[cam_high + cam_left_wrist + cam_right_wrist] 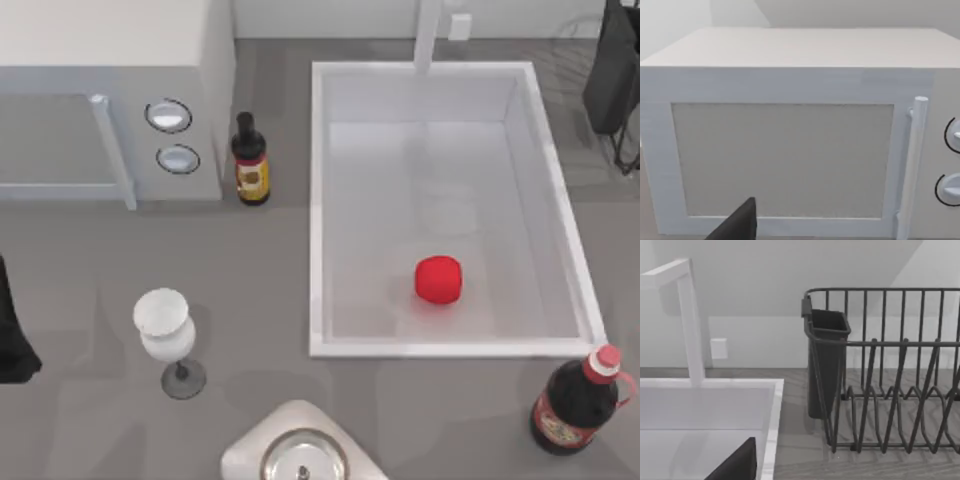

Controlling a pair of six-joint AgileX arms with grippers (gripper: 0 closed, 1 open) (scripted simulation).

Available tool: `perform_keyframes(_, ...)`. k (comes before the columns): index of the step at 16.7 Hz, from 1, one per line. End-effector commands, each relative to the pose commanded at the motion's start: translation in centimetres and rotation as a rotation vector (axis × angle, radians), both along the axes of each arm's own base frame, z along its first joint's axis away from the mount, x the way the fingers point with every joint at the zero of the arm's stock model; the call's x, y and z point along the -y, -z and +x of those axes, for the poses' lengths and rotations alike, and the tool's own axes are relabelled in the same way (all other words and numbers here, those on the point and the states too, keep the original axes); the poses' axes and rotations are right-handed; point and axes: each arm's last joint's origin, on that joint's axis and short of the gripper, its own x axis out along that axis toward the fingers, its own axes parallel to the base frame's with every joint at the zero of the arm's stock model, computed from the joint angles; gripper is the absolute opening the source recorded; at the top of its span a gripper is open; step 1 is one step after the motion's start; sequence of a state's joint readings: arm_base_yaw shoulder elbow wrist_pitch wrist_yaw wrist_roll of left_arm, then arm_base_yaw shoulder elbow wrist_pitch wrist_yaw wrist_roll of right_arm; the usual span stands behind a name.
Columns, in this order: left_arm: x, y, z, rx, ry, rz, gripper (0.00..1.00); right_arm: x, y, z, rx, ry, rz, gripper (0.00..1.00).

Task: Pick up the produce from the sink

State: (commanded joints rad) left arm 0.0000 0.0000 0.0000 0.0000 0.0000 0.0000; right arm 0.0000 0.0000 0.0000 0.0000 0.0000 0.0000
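Note:
The produce (439,279), a small bright-red rounded lump, lies on the pale floor of the white sink (316,200), towards its near wall and a little right of centre. A white faucet post (428,35) rises at the sink's far rim. My left gripper (12,340) is parked at the table's left edge, far from the sink. My right gripper (612,80) is out of the top view. The right wrist view looks along the sink wall (772,415) past the faucet post (690,325).
A white microwave-like box (110,100) stands at the far left, with a dark bottle (250,160) beside it. A wine glass (165,335) stands front left and a red-capped dark bottle (578,400) front right. A dark dish rack (890,390) sits beyond the sink.

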Motion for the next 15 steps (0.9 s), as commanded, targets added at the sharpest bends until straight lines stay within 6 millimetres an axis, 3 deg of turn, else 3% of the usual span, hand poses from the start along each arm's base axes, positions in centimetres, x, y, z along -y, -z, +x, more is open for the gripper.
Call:
perform_keyframes(4,0.0,0.0,0.0,0.000,0.000,0.000,1.00,-0.1,-0.4,0.0,-0.020,-0.005,0.005,1.00)
perform_keyframes(9,0.0,0.0,0.0,0.000,0.000,0.000,1.00,-0.6,-4.0,1.0,-0.182,-0.045,0.046,1.00)
perform_keyframes(12,0.0,0.0,0.0,0.000,0.000,0.000,1.00,-1.4,-7.2,3.0,-0.340,-0.076,0.077,1.00)
perform_keyframes(15,0.0,0.0,0.0,0.000,0.000,0.000,1.00,-2.7,-10.1,6.5,-0.530,-0.103,0.105,1.00)
